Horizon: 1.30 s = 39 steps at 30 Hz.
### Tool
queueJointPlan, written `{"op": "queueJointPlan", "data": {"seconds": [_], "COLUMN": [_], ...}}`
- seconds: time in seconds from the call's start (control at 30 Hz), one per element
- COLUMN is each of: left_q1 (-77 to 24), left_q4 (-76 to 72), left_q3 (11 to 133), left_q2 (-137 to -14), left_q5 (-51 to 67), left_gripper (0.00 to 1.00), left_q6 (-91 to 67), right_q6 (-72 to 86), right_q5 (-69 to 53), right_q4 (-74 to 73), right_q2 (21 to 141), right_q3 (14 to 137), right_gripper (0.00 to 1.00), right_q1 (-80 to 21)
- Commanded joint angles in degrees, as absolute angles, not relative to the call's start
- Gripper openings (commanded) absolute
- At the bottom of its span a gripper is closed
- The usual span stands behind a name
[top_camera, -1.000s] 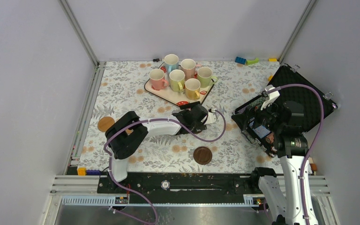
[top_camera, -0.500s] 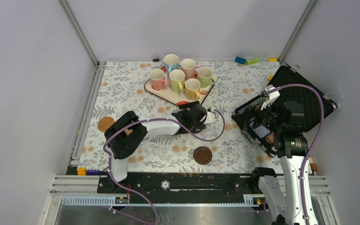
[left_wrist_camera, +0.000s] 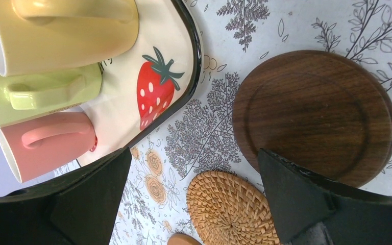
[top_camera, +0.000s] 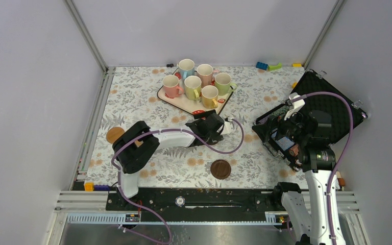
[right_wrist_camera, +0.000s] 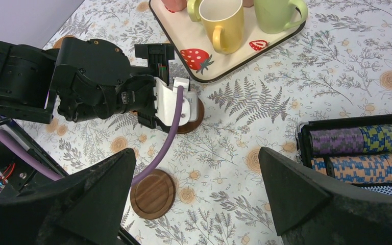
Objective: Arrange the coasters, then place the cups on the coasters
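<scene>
**Top view**
Surface: table [top_camera: 143, 102] under a floral cloth, grey walls on three sides.
Tray: strawberry-print tray [top_camera: 179, 103] at back centre, set askew.
Cups: six cups [top_camera: 192, 86] upright on the tray in two rows; none on a coaster.
Tan coaster [top_camera: 115, 135]: flat on the cloth at the left, beside the left arm's elbow.
Near dark coaster [top_camera: 220, 169]: alone at the front edge, well apart from the tray.
Left gripper [top_camera: 215, 124]: reaches to just in front of the tray's near corner; jaw state unreadable from here.
Right gripper [top_camera: 280, 135]: over the near edge of the open black case [top_camera: 337, 107] at the right.

**Left wrist view**
Left gripper jaws: spread wide, nothing between them, above the cloth.
Second dark coaster [left_wrist_camera: 314, 115]: flat below the right-hand finger, near the tray rim but apart from it.
Woven coaster [left_wrist_camera: 232, 206]: between the fingers, just beside the second dark coaster; the finger hides whether they touch.
Another tan disc [left_wrist_camera: 184, 239]: only a sliver shows at the frame's bottom.
Cups seen: yellow cup [left_wrist_camera: 61, 35], green cup [left_wrist_camera: 41, 94], pink cup [left_wrist_camera: 46, 145] side by side on the tray.

**Right wrist view**
Right gripper jaws: wide apart, holding nothing, high over the table.
Poker chips [right_wrist_camera: 357, 140]: rows inside the case, lower right.
Second dark coaster: partly under the left gripper's head.
</scene>
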<state>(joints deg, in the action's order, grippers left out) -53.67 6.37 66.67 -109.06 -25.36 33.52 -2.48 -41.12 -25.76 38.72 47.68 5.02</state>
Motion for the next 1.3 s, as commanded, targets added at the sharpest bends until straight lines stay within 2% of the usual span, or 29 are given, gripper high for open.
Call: {"op": "queueJointPlan", "data": {"seconds": [0.0,0.33,0.77,1.03,1.27], "left_q1": [-52.86,-53.65,-62.46,-66.89,-68.44], "left_q4": [9.19,10.71,18.79,20.4,20.01], "left_q3": [64.69,66.48,62.16,59.82,63.88], "left_q2": [-107.32,-103.31,-93.33,-92.33,-97.83], "left_q5": [-25.25,-21.04,-7.34,-4.72,-5.5], "left_gripper": [0.98,0.99,0.99,0.99,0.99], "left_q6": [33.12,30.61,33.6,34.65,32.67], "right_q6": [-1.93,-1.93,-2.02,-1.92,-1.93], "right_q5": [-42.58,-42.52,-42.46,-42.46,-42.2], "right_q4": [-23.04,-23.1,-23.11,-23.04,-23.05], "right_q2": [38.48,38.58,38.8,38.81,38.85], "right_q3": [47.68,47.64,47.65,47.75,47.64], "right_gripper": [0.98,0.98,0.98,0.98,0.98], "right_q1": [5.37,5.45,5.45,5.45,5.45]}}
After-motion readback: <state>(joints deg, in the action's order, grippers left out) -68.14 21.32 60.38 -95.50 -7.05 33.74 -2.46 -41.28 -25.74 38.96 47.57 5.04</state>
